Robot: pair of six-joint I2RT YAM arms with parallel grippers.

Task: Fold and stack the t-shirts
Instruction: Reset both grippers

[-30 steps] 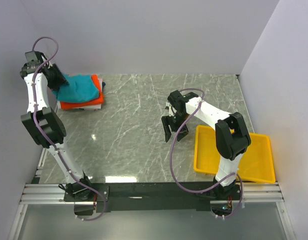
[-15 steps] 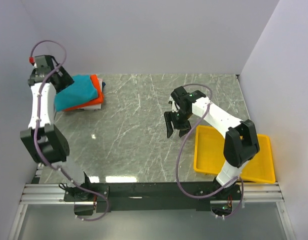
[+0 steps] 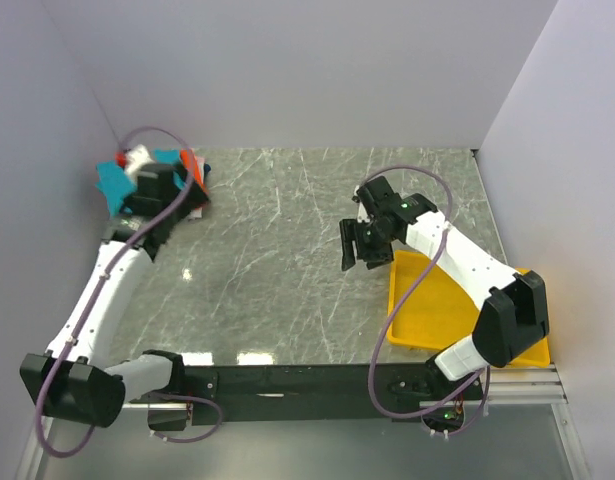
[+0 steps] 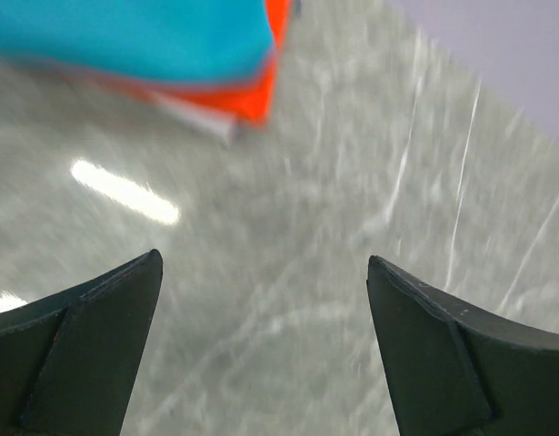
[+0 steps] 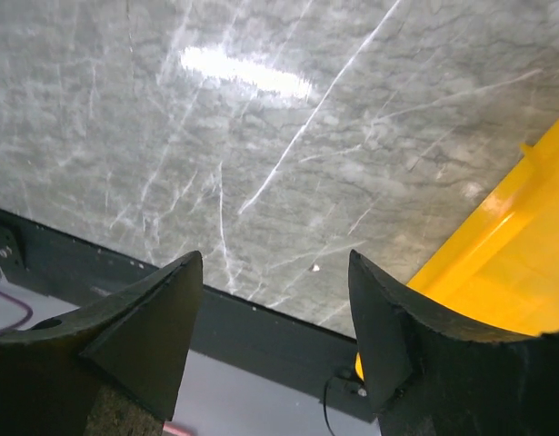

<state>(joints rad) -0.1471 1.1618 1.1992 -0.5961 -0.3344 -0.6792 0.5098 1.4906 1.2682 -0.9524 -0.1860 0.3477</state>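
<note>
From above, the left arm no longer stands tall at the far-left corner. It now hangs high and stretched diagonally, with its wrist over the folded stack. The stack has not moved: the teal-blue t-shirt lies on the orange-red t-shirt in the worktop's far-left corner, close to the left wall. The right claw has barely moved sideways and still hangs just beside the yellow tray's far-left corner, well apart from the shirts. The worktop's middle lies bare between the two arms.

In the blurred left wrist view, the left claw is spread wide and grips nothing. Both shirts sit ahead of it and to its left, not touching its fingers, with bare marble below.

In the right wrist view, the right claw is parted with nothing between its fingers. It hangs over marble near the worktop's near edge, and the tray rim is at the right.
</note>
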